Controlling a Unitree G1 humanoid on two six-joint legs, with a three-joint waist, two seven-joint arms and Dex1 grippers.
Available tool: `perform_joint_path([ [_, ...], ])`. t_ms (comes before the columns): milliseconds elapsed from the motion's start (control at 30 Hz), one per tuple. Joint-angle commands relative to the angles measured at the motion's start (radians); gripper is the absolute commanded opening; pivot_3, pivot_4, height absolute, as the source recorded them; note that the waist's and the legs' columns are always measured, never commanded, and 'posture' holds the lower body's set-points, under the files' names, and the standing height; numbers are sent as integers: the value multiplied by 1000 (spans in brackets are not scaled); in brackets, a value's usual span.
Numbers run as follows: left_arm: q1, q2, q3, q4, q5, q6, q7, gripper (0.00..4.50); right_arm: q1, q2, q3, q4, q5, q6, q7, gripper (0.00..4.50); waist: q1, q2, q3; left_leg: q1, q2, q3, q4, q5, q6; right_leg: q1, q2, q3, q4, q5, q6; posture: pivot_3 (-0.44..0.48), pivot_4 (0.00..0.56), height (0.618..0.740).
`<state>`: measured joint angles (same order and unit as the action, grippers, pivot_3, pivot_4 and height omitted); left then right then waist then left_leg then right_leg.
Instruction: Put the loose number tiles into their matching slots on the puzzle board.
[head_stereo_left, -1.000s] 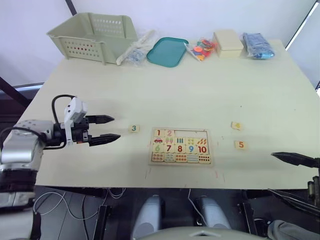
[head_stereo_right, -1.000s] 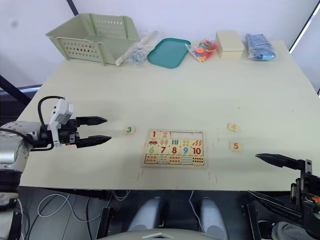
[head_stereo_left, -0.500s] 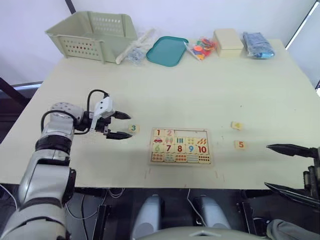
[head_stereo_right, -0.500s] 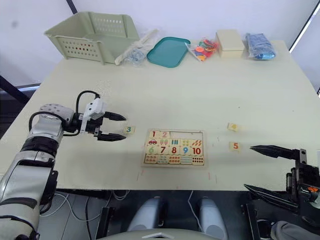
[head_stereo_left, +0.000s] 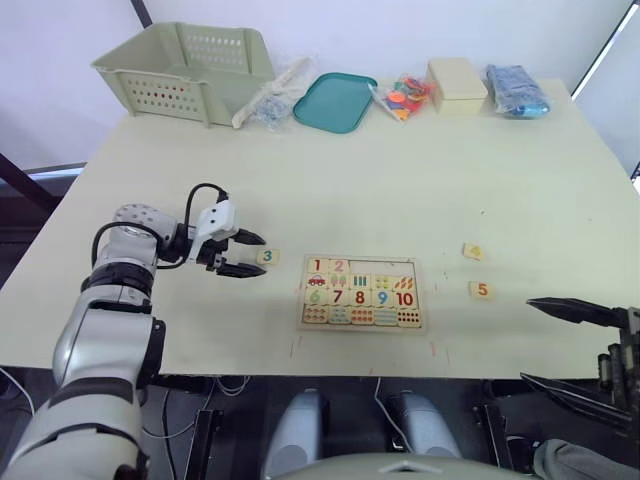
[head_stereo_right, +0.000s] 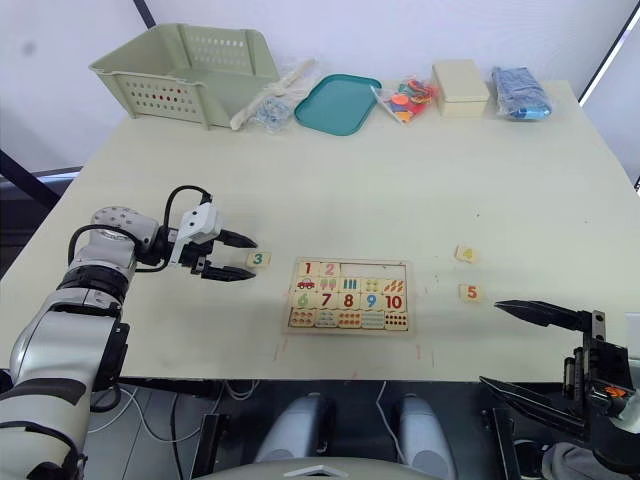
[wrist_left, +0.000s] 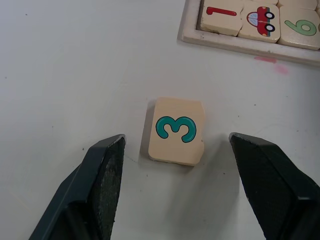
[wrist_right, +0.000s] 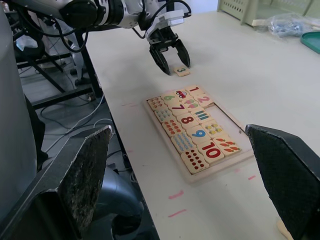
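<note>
Jaws of the left gripper (wrist_left: 172, 145) stand wide apart on the counter (head_stereo_left: 400, 180), one finger on each side of the tile 3 (wrist_left: 176, 130), and they touch nothing. This tile lies flat, just left of the puzzle board (head_stereo_left: 361, 293). On the board, tiles 1 and 2 sit in the top row and three slots (head_stereo_right: 374, 269) beside them are bare. Tile 4 (head_stereo_left: 473, 251) and tile 5 (head_stereo_left: 481, 290) lie on the counter to the right of the board, well apart from it. The right gripper (head_stereo_right: 528, 350) hangs at the near right edge of the counter, jaws wide and holding nothing.
</note>
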<state>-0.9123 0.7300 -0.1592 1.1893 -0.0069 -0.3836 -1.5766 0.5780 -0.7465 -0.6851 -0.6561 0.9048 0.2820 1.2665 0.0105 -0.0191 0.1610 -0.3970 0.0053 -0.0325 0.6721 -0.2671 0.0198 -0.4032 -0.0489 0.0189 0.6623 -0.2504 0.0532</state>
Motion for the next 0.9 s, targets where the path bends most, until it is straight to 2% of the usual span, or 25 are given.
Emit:
perform_joint_path([
  [33,-8,6,12,22,24,-17,-6,3259,12,9,-18,-26,0,-14,-2,4500,0,0,0,0,0,0,0,0,0,0,0,0,0,0,0,0,150,740],
  [100,-3,6,12,23,31,-35,-4,2704,17,12,-18,-29,1,-15,-3,4500,-1,0,0,0,0,0,0,0,0,0,0,0,0,0,0,0,150,740],
  [200,2,7,13,21,35,-53,-8,1246,21,16,-18,-31,0,-15,-4,4500,-1,0,0,0,0,0,0,0,0,0,0,0,0,0,0,0,150,740],
  [233,4,8,15,20,34,-57,-11,988,23,17,-17,-31,-1,-16,-4,4500,-1,0,0,0,0,0,0,0,0,0,0,0,0,0,0,0,150,740],
  [433,-6,19,50,-28,-3,-41,-33,965,26,24,-11,-37,-1,-16,-17,4500,-1,0,0,0,0,0,0,0,0,0,0,0,0,0,0,0,150,740],
  [500,6,31,40,-101,-38,-5,-38,965,29,29,-13,-36,-2,-17,-23,4500,-1,0,0,0,0,0,0,0,0,0,0,0,0,0,0,0,150,740],
  [633,87,101,-18,-434,-118,202,-38,965,44,50,-19,-42,-9,-24,-40,4500,-1,0,0,0,1,-1,0,0,0,0,0,0,0,0,0,0,150,740],
  [700,120,133,-24,-653,-153,381,-38,965,47,61,-15,-49,-15,-28,-51,4500,-1,0,0,0,2,-1,0,0,0,0,0,0,0,0,0,0,150,740],
  [767,113,161,-51,-865,-112,570,-30,965,51,71,-7,-56,-22,-33,-60,4500,0,1,0,1,1,-1,0,0,0,0,0,0,1,0,0,0,150,740],
  [900,72,191,-114,-1093,-77,848,-4,965,46,81,7,-66,-34,-39,-78,4500,3,0,0,-1,1,-2,1,0,0,0,-1,0,0,0,0,0,150,740],
])
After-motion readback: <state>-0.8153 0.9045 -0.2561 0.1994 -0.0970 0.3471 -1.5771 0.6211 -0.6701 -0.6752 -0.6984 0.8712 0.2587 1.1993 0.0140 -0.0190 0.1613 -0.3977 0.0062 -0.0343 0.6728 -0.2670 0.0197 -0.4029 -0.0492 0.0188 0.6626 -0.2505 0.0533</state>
